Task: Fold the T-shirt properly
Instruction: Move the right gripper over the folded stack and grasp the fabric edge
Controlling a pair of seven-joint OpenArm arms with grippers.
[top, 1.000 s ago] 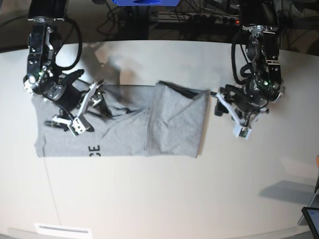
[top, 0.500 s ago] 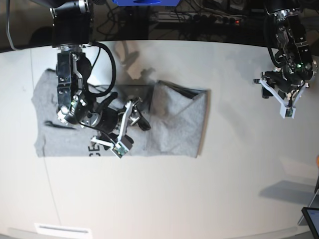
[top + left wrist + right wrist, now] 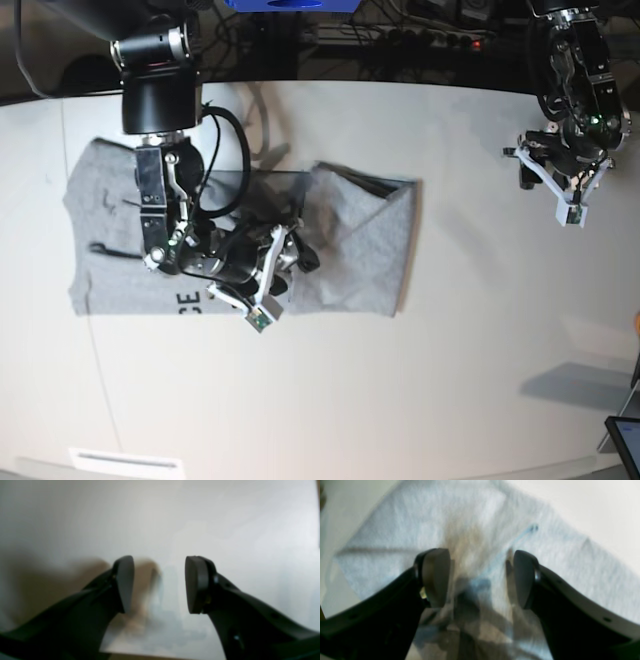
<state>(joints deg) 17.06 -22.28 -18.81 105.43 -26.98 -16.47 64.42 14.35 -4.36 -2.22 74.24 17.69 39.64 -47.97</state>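
Table (image 3: 420,380), pale and broad, carries the grey T-shirt (image 3: 355,245) at its left-centre in the base view, one side folded inward and dark lettering showing at the lower edge. Over its middle, the right gripper (image 3: 481,578) hangs with fingers spread, gripping nothing. The left gripper (image 3: 158,585), fingers likewise parted and empty, hovers above bare tabletop well apart from the cloth.

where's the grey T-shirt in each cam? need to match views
Base: heather-grey cotton T-shirt left of centre on the white table, under the right gripper.
Right wrist: fills the frame behind the open jaws.
Left wrist: not in view; table only.
Shared landmark: the white table.
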